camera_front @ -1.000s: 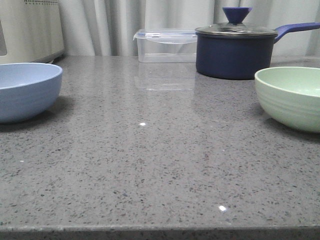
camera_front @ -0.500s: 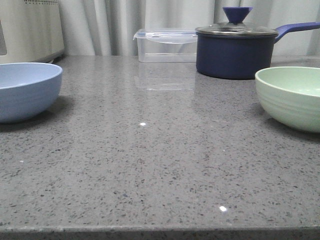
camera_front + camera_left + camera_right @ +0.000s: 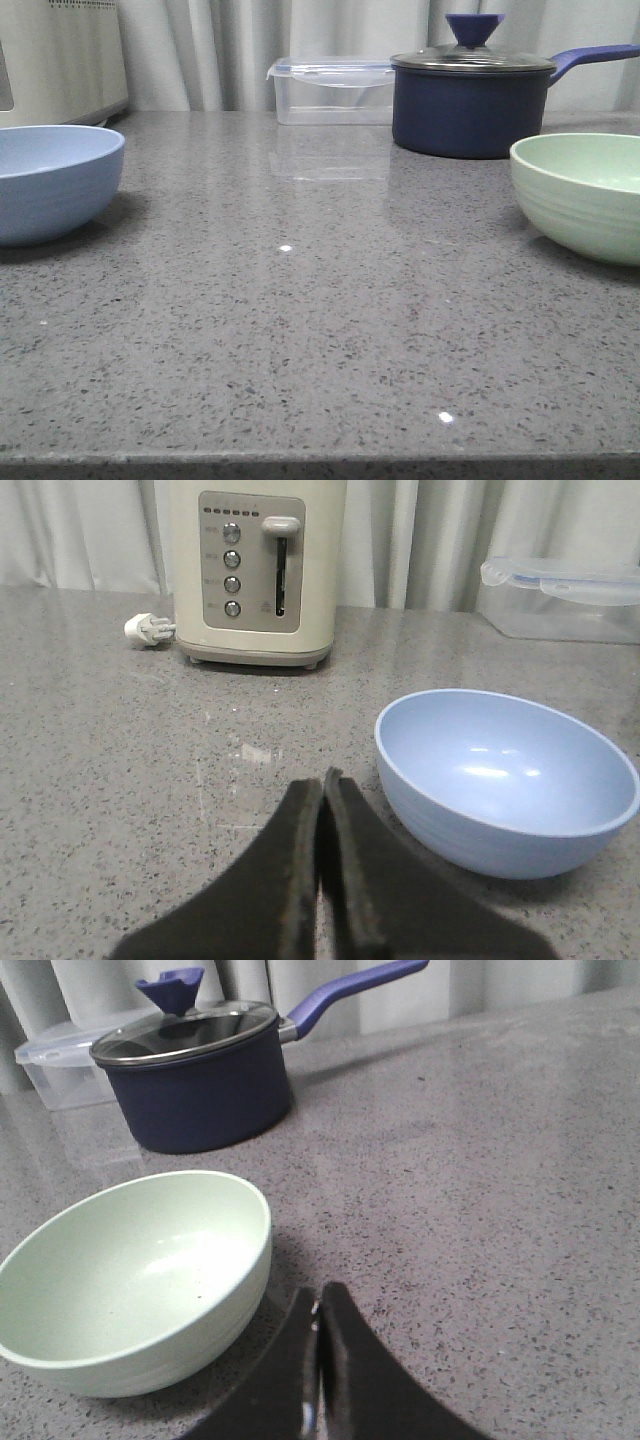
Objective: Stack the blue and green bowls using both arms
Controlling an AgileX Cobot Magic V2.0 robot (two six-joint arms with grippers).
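The blue bowl (image 3: 50, 180) stands upright and empty at the left edge of the front view. It also shows in the left wrist view (image 3: 505, 780), just beside my left gripper (image 3: 322, 780), which is shut and empty. The green bowl (image 3: 585, 195) stands upright and empty at the right edge of the front view. It also shows in the right wrist view (image 3: 130, 1280), just beside my right gripper (image 3: 318, 1295), which is shut and empty. Neither gripper touches its bowl. Neither arm shows in the front view.
A navy lidded saucepan (image 3: 470, 100) and a clear lidded container (image 3: 332, 92) stand at the back of the grey stone counter (image 3: 300, 330). A cream toaster (image 3: 255, 570) with its plug (image 3: 145, 630) stands at the back left, behind the blue bowl.
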